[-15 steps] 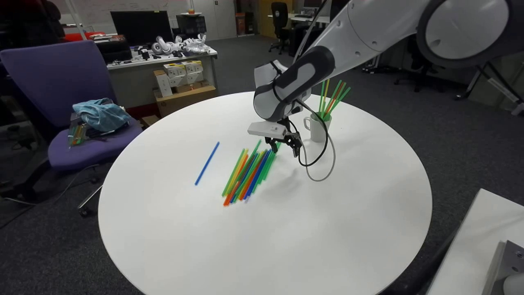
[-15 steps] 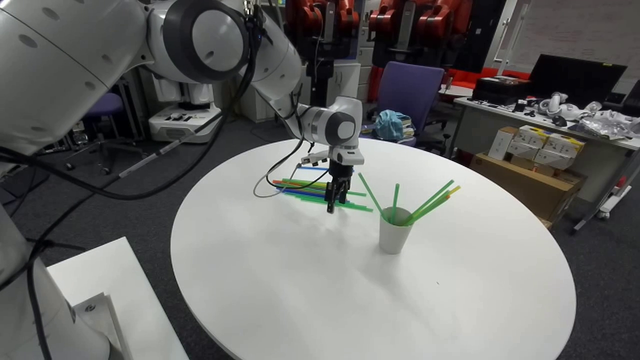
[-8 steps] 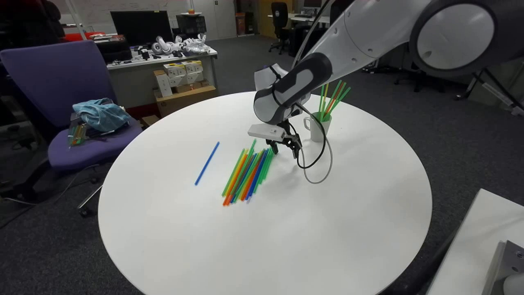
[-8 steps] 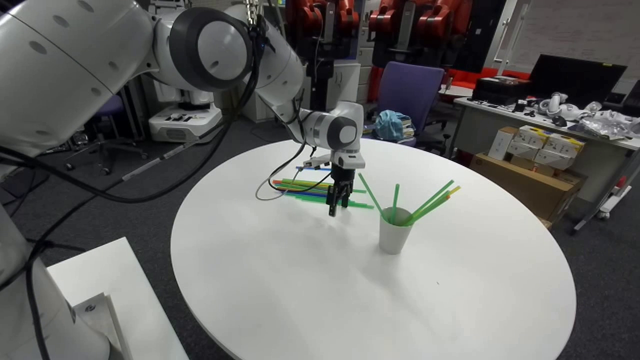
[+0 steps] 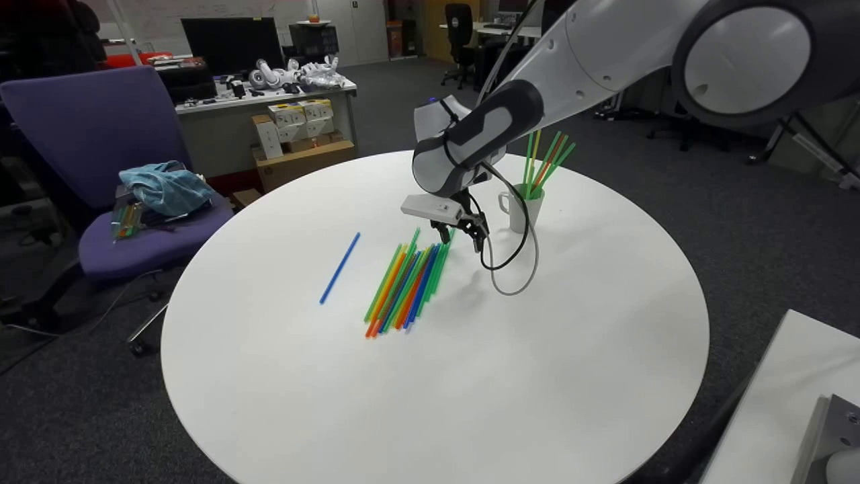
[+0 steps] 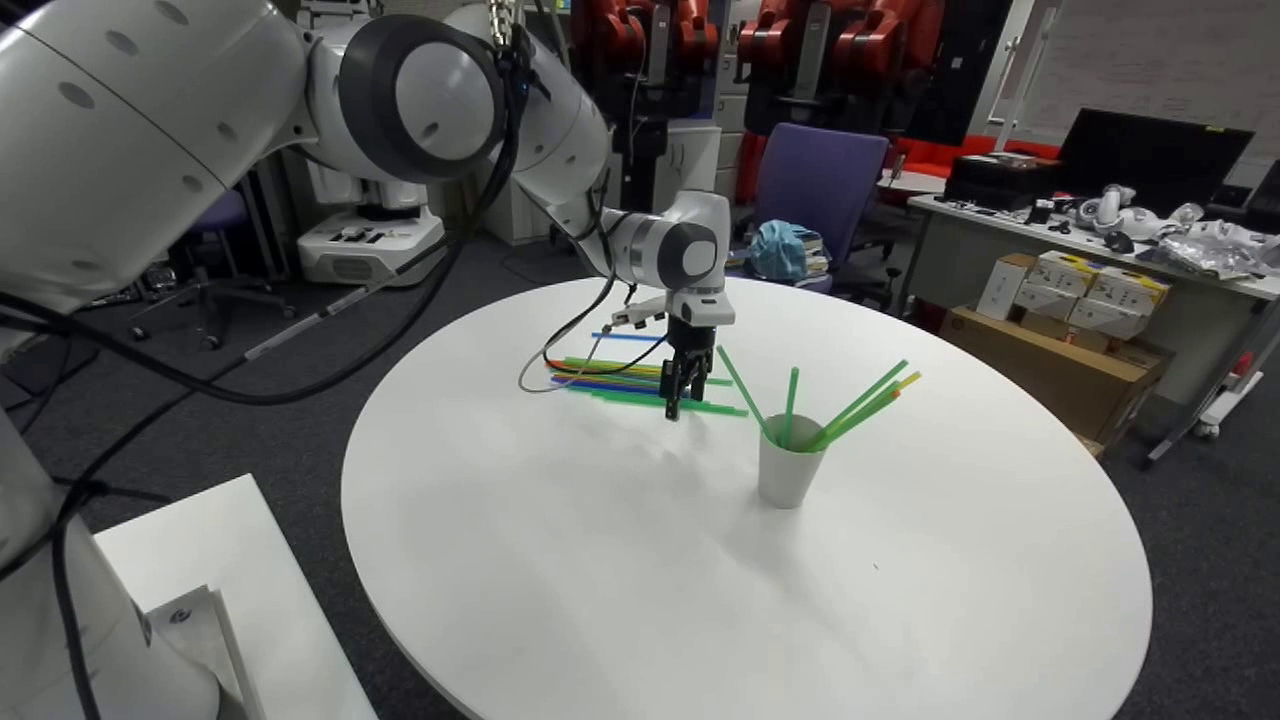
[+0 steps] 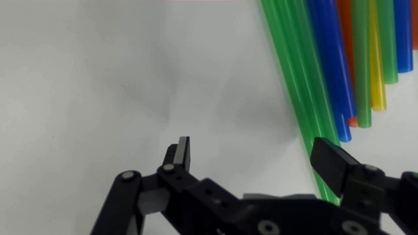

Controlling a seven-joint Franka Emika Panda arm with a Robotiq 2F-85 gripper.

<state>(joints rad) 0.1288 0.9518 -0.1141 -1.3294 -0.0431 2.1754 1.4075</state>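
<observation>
Gripper (image 7: 251,143) holds nothing, fingers (image 7: 329,160) spread; in the wrist view one overlaps green straws (image 7: 303,81) at the edge of the pile (image 5: 405,289) on the table (image 5: 430,403). If you lower here, that fingertip could pin or roll them.

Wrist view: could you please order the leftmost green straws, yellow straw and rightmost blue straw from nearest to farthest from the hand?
1. Leftmost green straws: partly hidden by the hand.
2. Yellow straw: right of those.
3. Rightmost blue straw: upper right.
</observation>
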